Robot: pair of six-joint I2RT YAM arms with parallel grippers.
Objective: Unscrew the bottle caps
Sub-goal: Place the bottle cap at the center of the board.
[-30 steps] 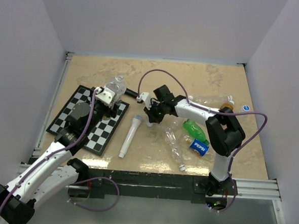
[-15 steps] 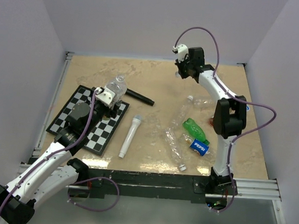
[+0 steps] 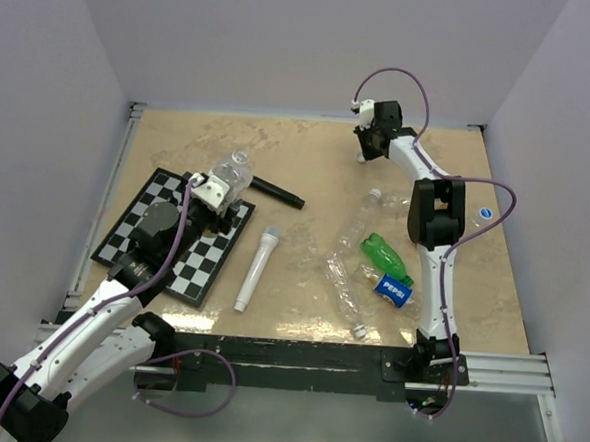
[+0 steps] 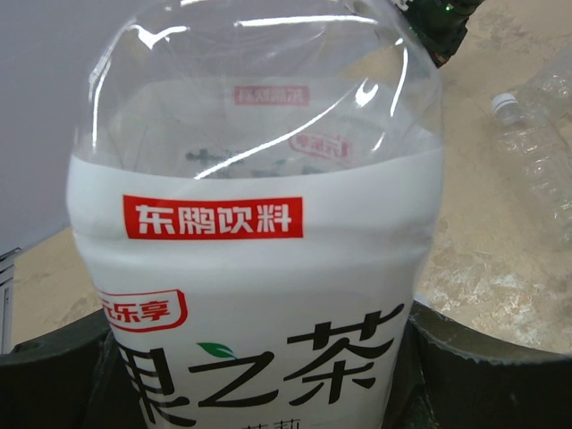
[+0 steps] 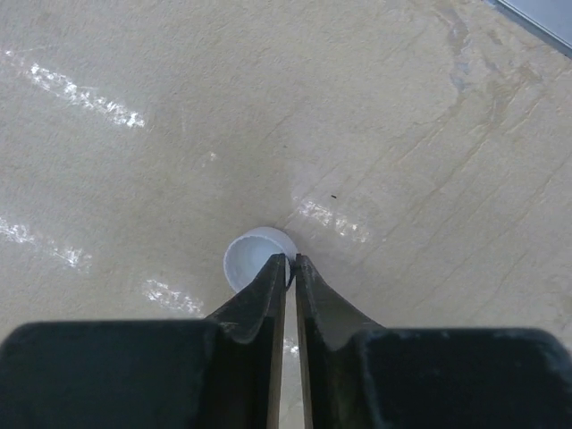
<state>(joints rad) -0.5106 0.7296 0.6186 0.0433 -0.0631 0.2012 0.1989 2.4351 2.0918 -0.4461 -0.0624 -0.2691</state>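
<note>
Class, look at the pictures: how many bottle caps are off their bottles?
2. A white cap pinched in the right gripper tips, far across the table; a blue cap lying near the right edge. The right arm may hide others.

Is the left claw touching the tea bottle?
Touching. Left wrist view: the bottle sits wedged between the left claw's dark fingers, with no gap on either side.

White arms with black joints, purple cables, dark tapered pincer fingers
</note>
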